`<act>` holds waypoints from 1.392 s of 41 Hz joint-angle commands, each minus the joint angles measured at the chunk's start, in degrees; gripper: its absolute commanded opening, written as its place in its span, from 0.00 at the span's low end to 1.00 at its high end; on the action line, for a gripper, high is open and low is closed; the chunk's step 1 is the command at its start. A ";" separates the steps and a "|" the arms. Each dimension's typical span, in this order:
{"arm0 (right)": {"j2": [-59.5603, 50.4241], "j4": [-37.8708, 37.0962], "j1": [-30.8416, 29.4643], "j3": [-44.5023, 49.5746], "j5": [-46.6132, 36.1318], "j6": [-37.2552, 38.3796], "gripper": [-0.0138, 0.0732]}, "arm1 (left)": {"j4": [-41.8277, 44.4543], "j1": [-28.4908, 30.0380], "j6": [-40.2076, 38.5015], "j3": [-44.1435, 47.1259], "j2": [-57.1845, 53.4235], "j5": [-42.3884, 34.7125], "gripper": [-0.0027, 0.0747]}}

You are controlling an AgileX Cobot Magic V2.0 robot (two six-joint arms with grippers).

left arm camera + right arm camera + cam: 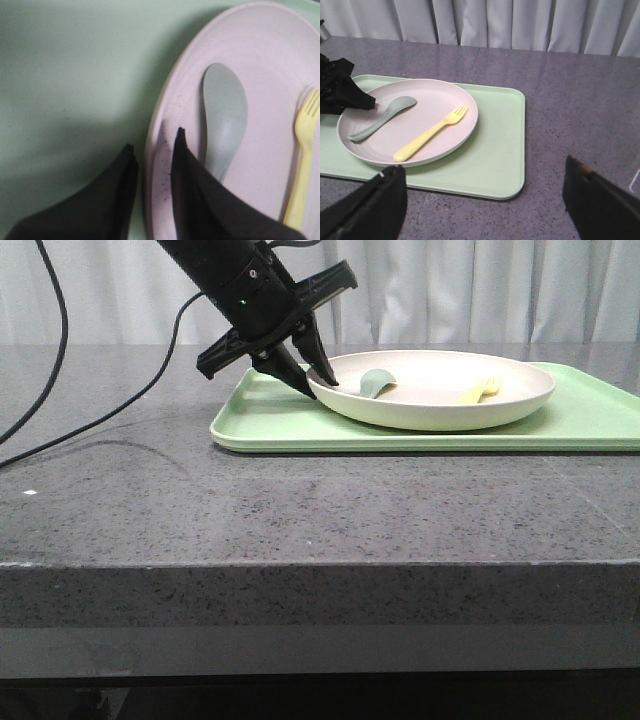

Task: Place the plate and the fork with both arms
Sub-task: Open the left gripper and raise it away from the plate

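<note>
The cream-white plate point(450, 408) point(437, 95) lies on a light green tray point(270, 425) point(495, 155). The pale yellow fork point(482, 390) point(304, 150) point(432, 132) lies inside it, on the right half. My left gripper point(320, 388) point(154, 139) reaches down at the plate's left rim point(162, 150). One finger is outside the rim, the other inside, and they are partly open. The plate still rests flat on the tray. My right gripper point(482, 167) hovers wide open over the tray's near right corner, holding nothing; the front view does not show it.
A dull green spoon-like utensil point(377, 383) point(225, 115) point(382, 117) lies in the plate beside the left gripper's inner finger. The tray sits at the back right of a dark speckled table point(300, 510). Black cables point(60, 390) trail at the left, and curtains hang behind.
</note>
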 commanded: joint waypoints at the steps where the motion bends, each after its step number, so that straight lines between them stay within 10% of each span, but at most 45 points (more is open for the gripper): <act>1: 0.55 -0.31 0.14 -1.72 -4.77 -0.24 0.91 | -2.00 -0.46 -0.45 -2.39 -4.12 -1.46 0.40; 16: 0.55 -0.31 0.14 -1.72 -4.77 -0.24 0.91 | 3.20 3.27 2.47 -14.26 -5.01 13.62 0.42; 30: 0.55 -0.31 0.14 -1.72 -4.82 -0.24 0.91 | 6.27 3.53 3.96 -18.97 -5.01 26.22 0.01; 57: 0.55 -0.31 0.14 -1.72 -4.82 -0.24 0.91 | 29.66 6.17 3.38 -0.78 -22.92 20.24 0.01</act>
